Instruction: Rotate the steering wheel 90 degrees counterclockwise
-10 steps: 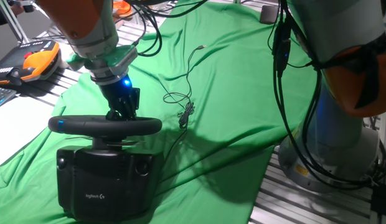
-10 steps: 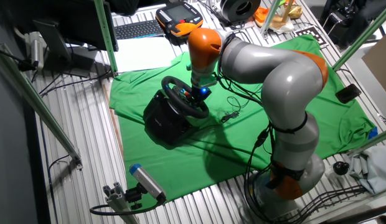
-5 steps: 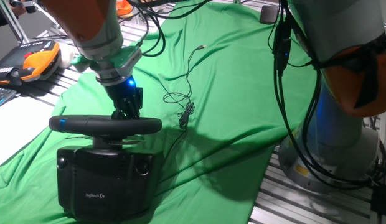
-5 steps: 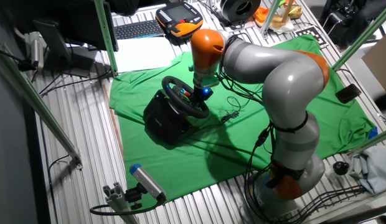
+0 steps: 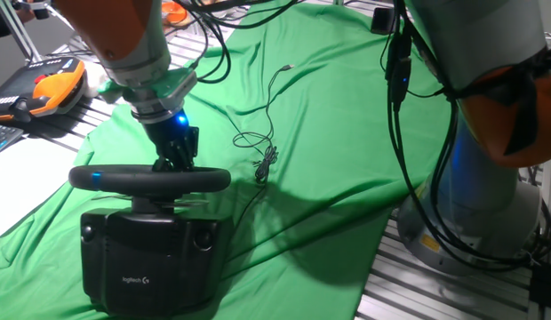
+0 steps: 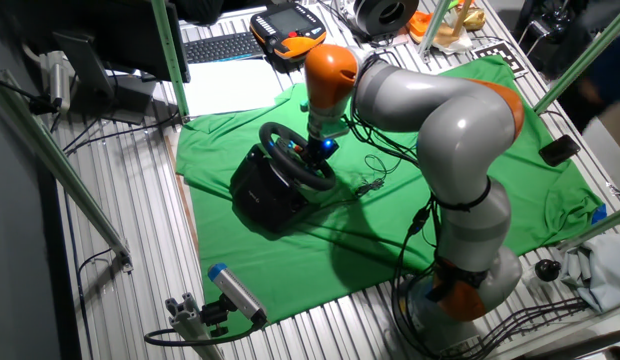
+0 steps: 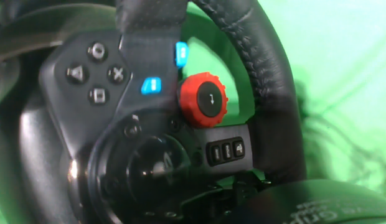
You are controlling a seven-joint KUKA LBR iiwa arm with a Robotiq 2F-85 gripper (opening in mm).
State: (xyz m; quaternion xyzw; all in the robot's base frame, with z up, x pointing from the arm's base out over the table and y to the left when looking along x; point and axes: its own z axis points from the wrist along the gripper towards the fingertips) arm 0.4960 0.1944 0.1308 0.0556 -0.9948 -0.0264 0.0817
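Turning looks under way: the arm (image 6: 430, 110) reaches down over the green cloth (image 5: 347, 133), the wheel (image 5: 149, 179) on its black base (image 5: 151, 258) near the cloth's corner. The gripper (image 5: 175, 158) sits just behind the rim, apparently touching it; whether it pinches the rim I cannot tell. Next, sweep counterclockwise without slipping.

— What is the black round steering wheel (image 7: 277, 87) covered in, just past the fingers?
— Matt stitched leather-like wrap; its hub is smooth black plastic with a glossy red plastic dial (image 7: 203, 100).
— And under the boxy black plastic base (image 5: 151, 258)?
— Soft, creased green cloth (image 5: 338, 169) over a ribbed metal table (image 6: 120, 260).
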